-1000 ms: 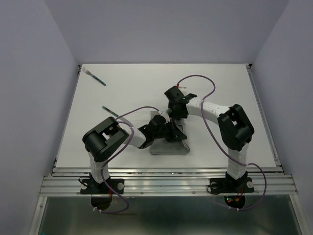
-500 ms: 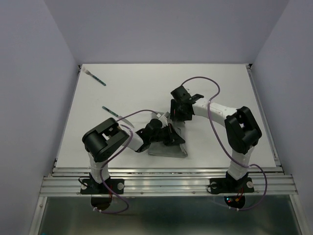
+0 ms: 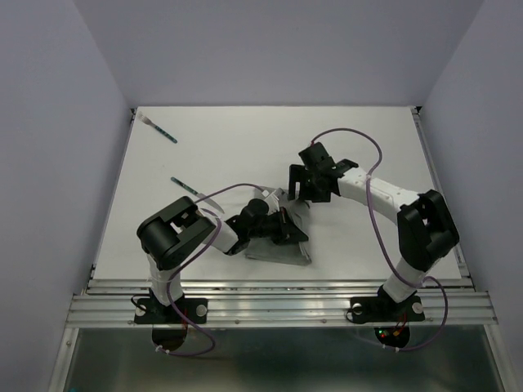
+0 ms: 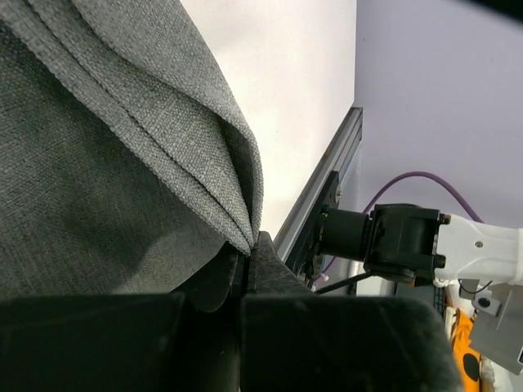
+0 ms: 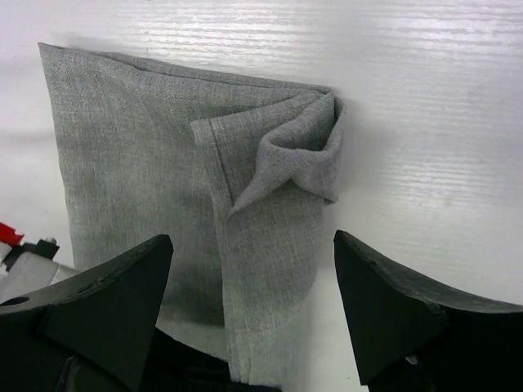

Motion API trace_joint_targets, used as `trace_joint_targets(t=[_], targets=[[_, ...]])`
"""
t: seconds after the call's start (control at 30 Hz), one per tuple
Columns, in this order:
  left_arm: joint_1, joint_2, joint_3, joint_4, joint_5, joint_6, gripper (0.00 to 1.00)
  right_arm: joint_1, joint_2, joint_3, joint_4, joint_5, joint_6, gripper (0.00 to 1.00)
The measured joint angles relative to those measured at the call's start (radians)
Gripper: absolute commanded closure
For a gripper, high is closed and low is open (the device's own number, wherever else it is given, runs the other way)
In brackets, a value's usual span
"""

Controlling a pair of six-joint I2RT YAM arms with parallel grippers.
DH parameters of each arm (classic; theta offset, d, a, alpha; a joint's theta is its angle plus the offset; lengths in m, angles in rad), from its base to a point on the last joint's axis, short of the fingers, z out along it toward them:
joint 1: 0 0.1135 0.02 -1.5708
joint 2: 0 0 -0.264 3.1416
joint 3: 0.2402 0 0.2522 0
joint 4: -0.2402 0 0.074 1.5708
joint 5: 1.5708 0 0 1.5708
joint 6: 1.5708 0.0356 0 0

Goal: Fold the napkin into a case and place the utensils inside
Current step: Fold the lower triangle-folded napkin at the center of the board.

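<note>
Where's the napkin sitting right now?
In the top view, the napkin lies part-folded at the near middle of the table. The left claw is shut on its edge; the right claw hangs open just beyond its far side.

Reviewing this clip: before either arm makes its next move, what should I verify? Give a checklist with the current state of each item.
1. Left gripper jaws shut on the napkin edge: ok.
2. Right gripper jaws open and empty above the cloth: ok.
3. Napkin folds lying flat: not ok; the bunched corner stands up.
4. Far utensil and near utensil lying apart from the napkin: ok.
5. Pocket opening ready for cutlery: cannot tell.
</note>
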Motion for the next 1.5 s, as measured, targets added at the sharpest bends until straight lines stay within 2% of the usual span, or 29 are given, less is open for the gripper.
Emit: trace_joint_targets(t=[0.13, 0.37, 0.57, 1.0, 1.3, 1.5], targets=[[0.006, 0.0, -0.003, 0.0, 0.022, 0.013, 1.0, -0.021, -0.082, -0.081, 0.03, -0.003, 0.004, 0.16], [0.022, 0.0, -0.009, 0.002, 0.054, 0.027, 1.0, -0.059, -0.261, -0.325, 0.1, -0.035, 0.038, 0.21], [0.053, -0.003, -0.028, 0.008, 0.083, 0.044, 1.0, -0.086, -0.274, -0.413, 0.159, -0.108, 0.072, 0.25], [0.121, -0.034, -0.046, -0.073, 0.152, 0.138, 1.0, -0.086, -0.221, -0.433, 0.295, -0.209, 0.121, 0.35], [0.166, -0.034, -0.046, -0.161, 0.159, 0.208, 1.0, -0.086, -0.203, -0.394, 0.299, -0.215, 0.119, 0.5], [0.189, -0.034, -0.043, -0.221, 0.161, 0.249, 1.0, -0.086, -0.171, -0.337, 0.306, -0.215, 0.117, 0.57]])
